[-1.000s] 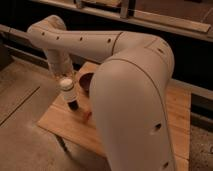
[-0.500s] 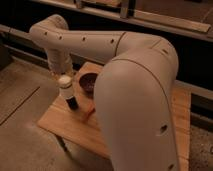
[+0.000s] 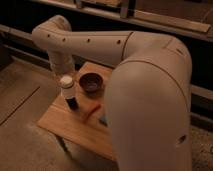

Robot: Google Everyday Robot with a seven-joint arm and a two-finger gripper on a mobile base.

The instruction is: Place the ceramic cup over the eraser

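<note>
The ceramic cup (image 3: 66,86) is a small white cylinder standing upright over the left part of the wooden table (image 3: 62,125). A dark stubby shape (image 3: 72,103) sits right under its base; it looks like the eraser, partly covered. My gripper (image 3: 64,74) is at the end of the white arm, which comes down from the upper left and meets the cup's back side. The cup hides most of it.
A dark maroon bowl (image 3: 91,83) stands just right of the cup. A thin red-orange stick (image 3: 91,111) and a blue-grey pad (image 3: 103,119) lie in front of it. My large white arm body (image 3: 150,110) covers the table's right half. The floor lies to the left.
The cup and the arm's end have hardly moved. The bowl, the stick and the dark shape stay where they were.
</note>
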